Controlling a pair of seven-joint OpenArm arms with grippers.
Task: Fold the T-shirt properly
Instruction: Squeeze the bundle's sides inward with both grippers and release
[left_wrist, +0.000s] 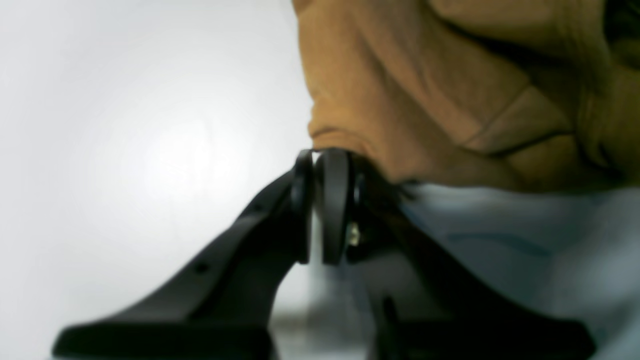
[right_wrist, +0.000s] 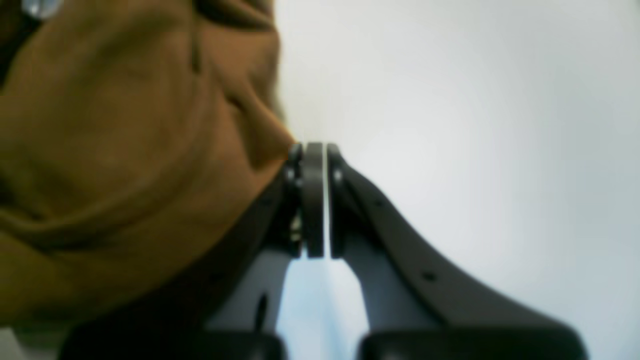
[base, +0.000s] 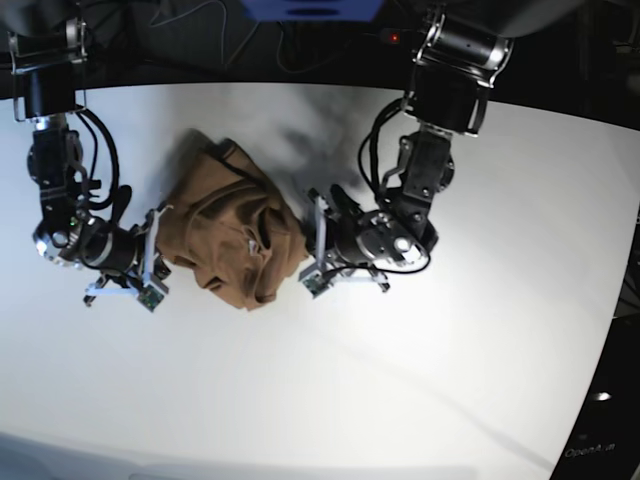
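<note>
Between both tools on the white counter (base: 480, 330): T-shirt (base: 235, 245), bunched in a heap. Left tool (left_wrist: 316, 159) at its 3 o'clock edge, right tool (right_wrist: 313, 150) at its 9 o'clock edge; each is closed, pinching a bit of fabric.

T-shirt (base: 233, 235) bunched on table (base: 480, 330), between both arms' jaws.
</note>
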